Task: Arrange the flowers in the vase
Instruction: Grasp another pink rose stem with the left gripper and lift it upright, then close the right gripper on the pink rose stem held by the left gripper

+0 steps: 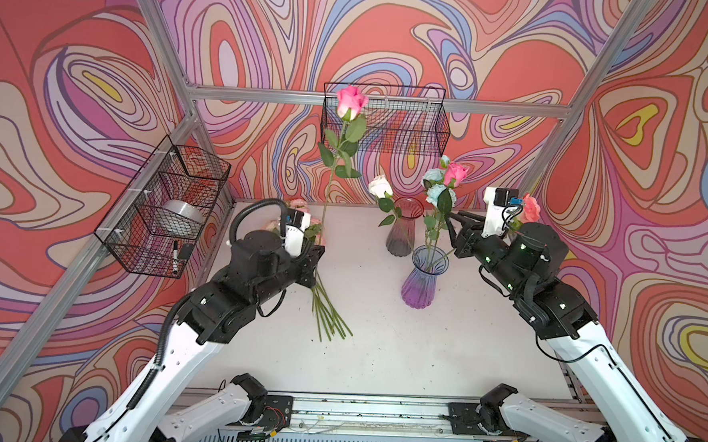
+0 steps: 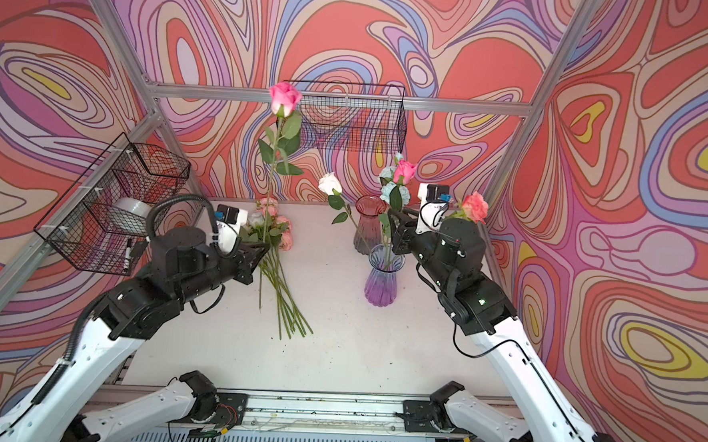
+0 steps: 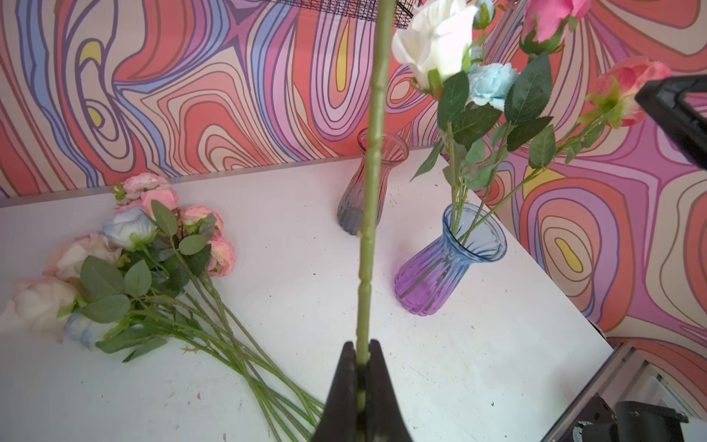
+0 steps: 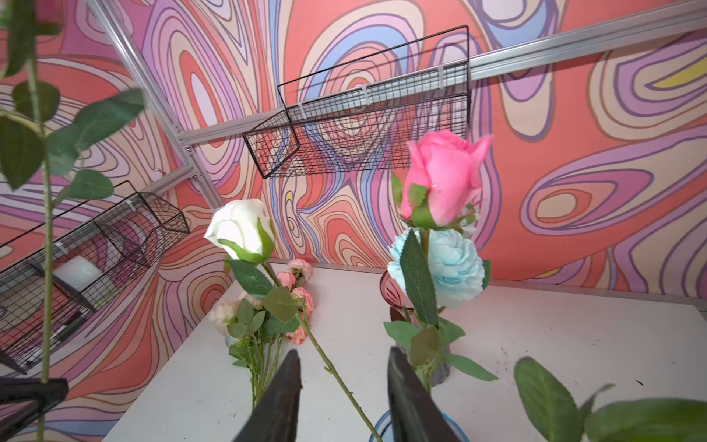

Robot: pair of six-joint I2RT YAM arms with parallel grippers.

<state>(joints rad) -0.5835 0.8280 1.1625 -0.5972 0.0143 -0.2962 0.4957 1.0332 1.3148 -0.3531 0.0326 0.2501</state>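
Left pincer [image 3: 362,354]: clenched on lower stem of pink rose [image 1: 351,99]. Long axis near upright, bloom high, cut end down toward counter [image 1: 378,356]. Beneath: bunch of flowers [image 3: 153,268] lying flat, blooms toward back wall, not yet placed. Red vase [image 1: 404,229]: apparently empty. Blue-purple vase [image 1: 422,281]: white, pale blue, pink, coral blooms in, fanned upward. Right pincer [image 4: 342,367]: released, white rose [image 4: 239,229] stem beyond jaws, untouched. Judged under half done.

Swirl-patterned walls [image 1: 395,33] and aluminium rails [image 1: 267,96] enclose a white tabletop [image 1: 379,348].
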